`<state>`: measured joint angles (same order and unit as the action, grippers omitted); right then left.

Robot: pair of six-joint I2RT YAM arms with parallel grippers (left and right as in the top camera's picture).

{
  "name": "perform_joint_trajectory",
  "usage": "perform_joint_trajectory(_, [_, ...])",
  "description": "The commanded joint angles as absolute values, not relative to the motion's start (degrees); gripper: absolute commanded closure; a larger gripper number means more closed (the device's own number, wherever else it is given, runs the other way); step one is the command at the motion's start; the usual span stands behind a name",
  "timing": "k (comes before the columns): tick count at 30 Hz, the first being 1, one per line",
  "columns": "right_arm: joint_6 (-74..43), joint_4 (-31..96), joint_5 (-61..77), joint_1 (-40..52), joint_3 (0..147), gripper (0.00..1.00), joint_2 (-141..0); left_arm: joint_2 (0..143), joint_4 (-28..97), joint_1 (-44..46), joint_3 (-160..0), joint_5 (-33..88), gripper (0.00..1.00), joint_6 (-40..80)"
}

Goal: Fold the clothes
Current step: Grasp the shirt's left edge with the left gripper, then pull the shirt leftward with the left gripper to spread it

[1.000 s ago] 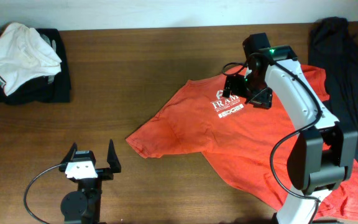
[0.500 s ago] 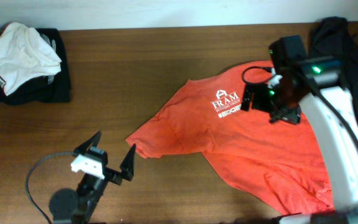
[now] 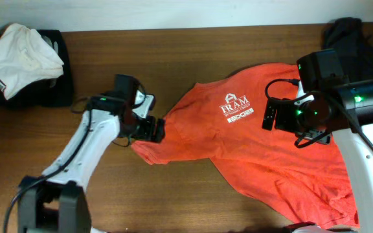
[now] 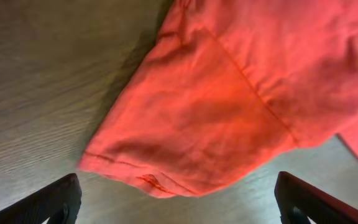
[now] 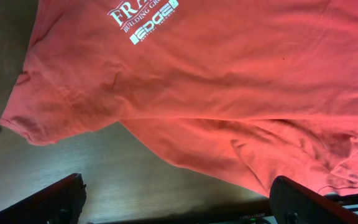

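L claw (image 4: 179,198) open above T-shirt (image 3: 258,139) sleeve; contact unclear.

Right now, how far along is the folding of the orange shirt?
Done: nothing is folded yet. The shirt lies spread out with its lettering facing up.
In hand: the left pincer is open at the sleeve end, and the right pincer is open above the shirt's body. Neither grips cloth.
Left: gripping the cloth and making every fold.
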<state>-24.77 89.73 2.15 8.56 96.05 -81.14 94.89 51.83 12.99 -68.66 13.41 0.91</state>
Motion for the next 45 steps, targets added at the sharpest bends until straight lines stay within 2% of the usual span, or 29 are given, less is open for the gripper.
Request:
perform_joint_trajectory(1, [-24.23,89.65,0.32,8.60,96.01,0.01,-80.47,99.37,51.64,15.25,-70.02,6.15,0.01,2.20])
perform_joint_trajectory(4, [-24.25,89.71,0.36,8.60,96.01,0.01,-80.47,104.18,51.46,15.18,-70.02,1.85,0.01,2.15])
perform_joint_trajectory(9, [-24.23,90.26,0.34,8.60,96.01,0.01,-80.51,109.73,50.48,15.18,-70.02,1.65,0.01,2.13])
perform_joint_trajectory(11, [-24.23,90.30,0.34,8.60,96.01,0.01,-80.51,109.84,50.70,15.18,-70.00,0.73,0.20,2.13])
perform_joint_trajectory(13, [-24.23,90.56,0.34,8.60,96.01,0.01,-80.51,109.84,50.74,15.18,-69.71,0.16,0.30,2.13])
perform_joint_trajectory(15, [-24.23,90.67,0.36,8.60,96.01,0.01,-80.51,109.93,50.68,15.18,-69.41,0.16,0.49,2.13])
perform_joint_trajectory(16, [-24.23,90.70,0.36,8.60,96.01,0.01,-80.51,109.95,50.65,15.18,-69.36,0.16,0.76,2.13])
perform_joint_trajectory(17, [-24.23,90.70,0.36,8.60,96.01,0.01,-80.51,109.95,50.61,15.18,-69.36,0.19,0.92,2.15])
perform_joint_trajectory(18, [-24.25,90.67,0.36,8.60,96.01,0.01,-80.51,109.95,50.39,15.18,-69.36,0.19,0.99,2.15])
perform_joint_trajectory(22, [-24.25,90.67,0.36,8.60,96.01,0.01,-80.51,109.93,47.99,13.02,-70.46,0.19,0.99,2.42])
perform_joint_trajectory(26, [-24.25,90.65,0.36,8.60,96.01,0.01,-80.84,109.93,48.75,1.43,-72.71,2.83,0.99,4.23])
perform_joint_trajectory(27, [-24.25,90.63,0.36,8.62,96.01,0.02,-81.03,109.93,49.39,-0.27,-72.69,6.24,0.92,1.91])
perform_joint_trajectory(29, [-24.25,90.17,0.38,8.62,96.01,0.01,-81.89,109.93,51.09,-0.84,-72.69,11.20,0.69,-1.83])
perform_joint_trajectory(30, [-24.23,90.24,0.36,8.62,96.01,0.01,-82.59,109.93,52.23,-0.21,-72.69,11.25,0.65,-1.83])
perform_joint_trajectory(32, [-24.21,90.21,0.36,8.62,96.01,0.01,-83.79,109.93,53.67,2.74,-71.96,13.13,0.30,-3.81])
perform_joint_trajectory(33, [-24.21,90.21,0.36,8.62,96.01,0.01,-84.18,109.93,53.67,4.03,-71.92,13.10,0.22,-3.79])
perform_joint_trajectory(40, [-23.79,90.24,0.36,8.62,96.01,0.01,-84.71,109.93,52.51,8.10,-68.31,10.44,0.22,-3.03])
perform_joint_trajectory(42, [-23.79,90.45,0.36,8.60,96.01,0.01,-84.71,109.95,51.27,8.10,-66.50,10.07,0.27,-3.05])
perform_joint_trajectory(43, [-23.79,90.45,0.34,8.62,96.01,0.01,-84.71,109.93,51.24,8.10,-66.39,10.07,0.36,-3.05])
perform_joint_trajectory(44, [-23.79,90.45,0.36,8.60,96.01,0.01,-84.71,109.93,51.05,8.10,-66.39,10.04,0.41,-3.07])
perform_joint_trajectory(45, [-23.79,90.63,0.36,8.62,96.01,0.01,-84.71,109.93,50.57,8.12,-66.39,10.02,0.73,-3.09])
